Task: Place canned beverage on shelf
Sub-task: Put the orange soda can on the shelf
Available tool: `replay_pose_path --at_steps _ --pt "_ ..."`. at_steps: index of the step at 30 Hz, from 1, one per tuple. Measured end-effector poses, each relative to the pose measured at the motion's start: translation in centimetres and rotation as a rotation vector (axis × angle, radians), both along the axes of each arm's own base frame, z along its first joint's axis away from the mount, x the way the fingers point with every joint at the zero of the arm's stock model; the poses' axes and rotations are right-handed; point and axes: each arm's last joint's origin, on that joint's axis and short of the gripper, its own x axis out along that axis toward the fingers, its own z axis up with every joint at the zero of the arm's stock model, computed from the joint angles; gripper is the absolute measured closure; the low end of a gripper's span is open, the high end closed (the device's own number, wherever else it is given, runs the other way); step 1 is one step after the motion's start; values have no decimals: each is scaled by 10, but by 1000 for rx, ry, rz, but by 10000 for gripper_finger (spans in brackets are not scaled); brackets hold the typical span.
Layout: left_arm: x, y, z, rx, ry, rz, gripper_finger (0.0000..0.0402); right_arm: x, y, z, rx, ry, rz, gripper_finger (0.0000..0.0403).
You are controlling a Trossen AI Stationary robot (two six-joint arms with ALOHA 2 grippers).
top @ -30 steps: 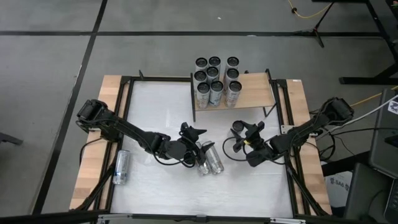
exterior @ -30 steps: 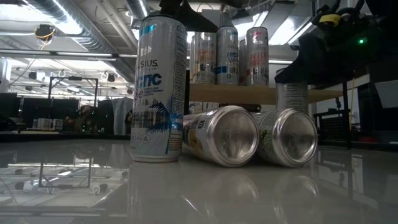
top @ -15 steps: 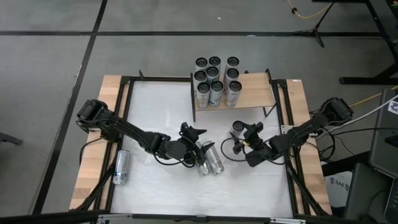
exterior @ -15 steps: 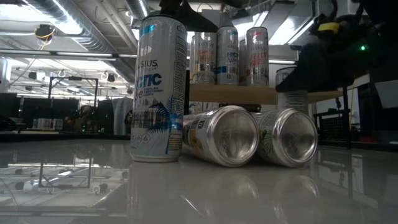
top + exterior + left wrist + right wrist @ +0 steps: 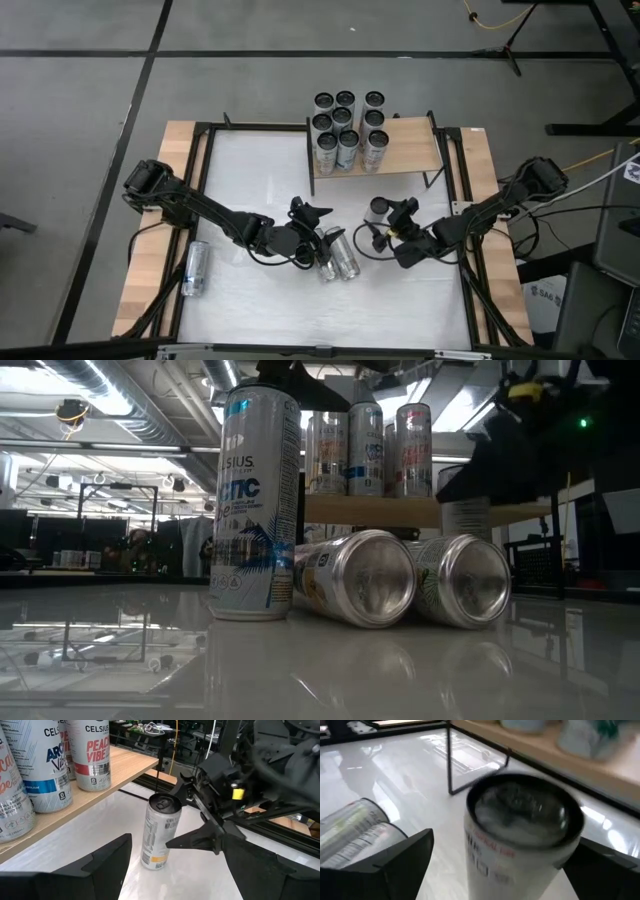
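The shelf (image 5: 405,150), a pale wooden board on black posts, stands at the table's far side with several upright cans (image 5: 345,130) on it. In front of it a white can (image 5: 379,207) stands upright on the white table. My right gripper (image 5: 384,220) is open, one finger on each side of that can (image 5: 520,835). My left gripper (image 5: 308,218) hangs open above the table's middle, nothing between its fingers. Two cans (image 5: 338,258) lie on their sides next to it. My right gripper stands open round the upright can (image 5: 160,820), coming almost level from the table's right side. One finger (image 5: 197,840) lies close against the can's side; whether it touches, I cannot tell. The can stands upright on its base on the table.
A tall white and blue can (image 5: 255,500) stands upright near the two lying cans (image 5: 410,580), with a dark arm part above its top. Another can (image 5: 195,268) lies at the table's left edge. The shelf's right half is bare board.
My right gripper has opened round the upright can in front of the shelf and turned a little. The can stays standing on the table.
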Motion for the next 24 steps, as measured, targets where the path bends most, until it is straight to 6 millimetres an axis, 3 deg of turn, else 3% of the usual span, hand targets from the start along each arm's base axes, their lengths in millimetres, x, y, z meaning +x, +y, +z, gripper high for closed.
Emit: replay_pose_path --at_steps 11,24 --pt "0 0 0 0 0 0 96 18 10 31 -127 68 109 6" --pt "0 0 0 1 2 0 96 14 7 29 -199 111 63 6"
